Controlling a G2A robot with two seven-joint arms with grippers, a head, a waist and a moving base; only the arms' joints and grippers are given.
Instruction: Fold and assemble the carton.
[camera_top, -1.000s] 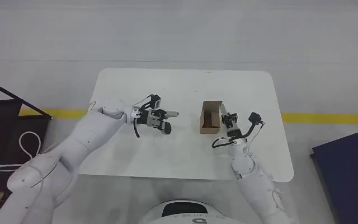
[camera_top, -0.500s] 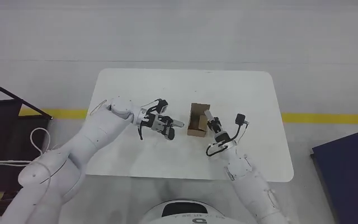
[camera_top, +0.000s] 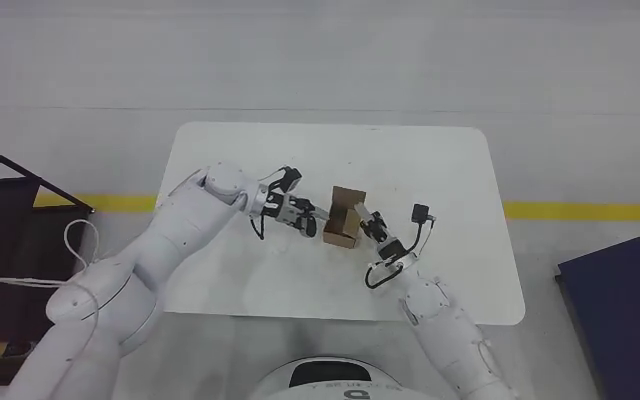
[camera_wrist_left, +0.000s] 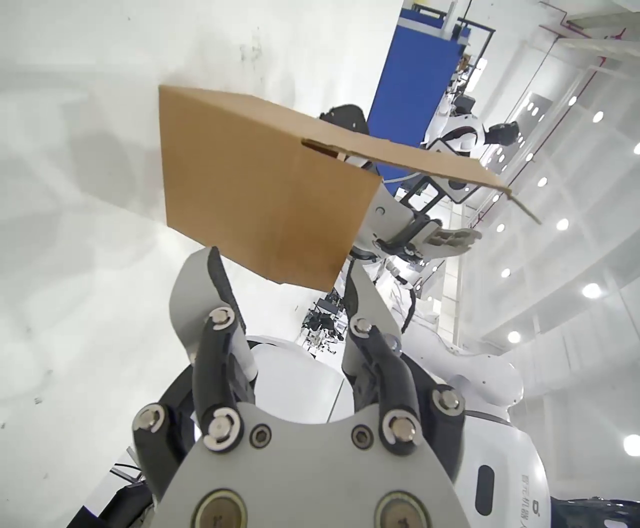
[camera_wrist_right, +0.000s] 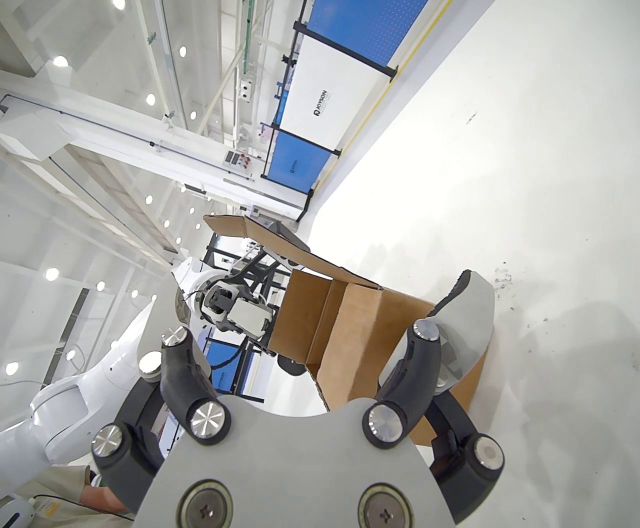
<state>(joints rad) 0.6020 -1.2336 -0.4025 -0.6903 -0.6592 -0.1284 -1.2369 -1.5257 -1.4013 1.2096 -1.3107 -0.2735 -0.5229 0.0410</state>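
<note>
Two sides of the carton (camera_top: 341, 222): I see left pincer (camera_top: 314, 223) at 9 o'clock, right pincer (camera_top: 363, 218) at 3 o'clock, both apart.

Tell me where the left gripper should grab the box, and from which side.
Probably the thin free edge of the flat wall that faces the left gripper, coming at the box from the side away from the right gripper. That wall looks broader than the open gripper's gap, so only its edge would fit between the jaws.
</note>
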